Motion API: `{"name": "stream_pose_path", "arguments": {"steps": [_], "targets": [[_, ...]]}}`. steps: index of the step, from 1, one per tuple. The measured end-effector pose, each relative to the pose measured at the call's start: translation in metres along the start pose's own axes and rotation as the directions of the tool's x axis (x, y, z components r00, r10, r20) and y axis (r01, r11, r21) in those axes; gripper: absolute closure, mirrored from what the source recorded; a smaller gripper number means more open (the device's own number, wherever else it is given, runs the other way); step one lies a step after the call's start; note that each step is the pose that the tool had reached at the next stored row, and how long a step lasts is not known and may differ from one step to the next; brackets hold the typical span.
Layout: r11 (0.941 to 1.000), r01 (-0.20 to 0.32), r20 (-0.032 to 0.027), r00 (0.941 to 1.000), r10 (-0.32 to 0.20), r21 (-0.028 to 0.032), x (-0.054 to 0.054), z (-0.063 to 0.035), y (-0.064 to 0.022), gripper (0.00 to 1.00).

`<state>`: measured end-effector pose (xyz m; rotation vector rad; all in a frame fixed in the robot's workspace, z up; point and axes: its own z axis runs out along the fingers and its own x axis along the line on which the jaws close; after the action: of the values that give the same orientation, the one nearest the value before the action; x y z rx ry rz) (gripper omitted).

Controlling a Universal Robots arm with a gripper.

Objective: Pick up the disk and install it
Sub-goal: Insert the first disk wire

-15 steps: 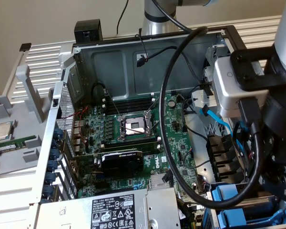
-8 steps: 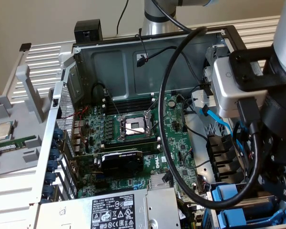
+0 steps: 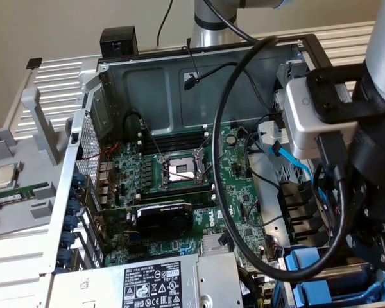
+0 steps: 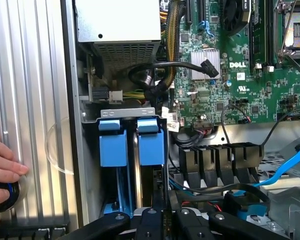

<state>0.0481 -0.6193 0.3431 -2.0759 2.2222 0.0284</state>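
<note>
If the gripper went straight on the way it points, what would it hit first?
Most likely the blue carrier nearer the motherboard, standing in the bay ahead of the gripper; depth is unclear.

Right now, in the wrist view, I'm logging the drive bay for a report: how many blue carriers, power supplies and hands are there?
Blue carriers: 2
Power supply: 1
Hand: 1
Total: 4
</note>
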Motion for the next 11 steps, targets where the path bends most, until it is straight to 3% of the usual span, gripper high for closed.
{"name": "stream_pose_path", "arguments": {"steps": [11], "targets": [[1.0000,0.001,0.0005,1.0000,-0.001,0.0076,0.0001,0.0007,0.0021,0.84]]}}
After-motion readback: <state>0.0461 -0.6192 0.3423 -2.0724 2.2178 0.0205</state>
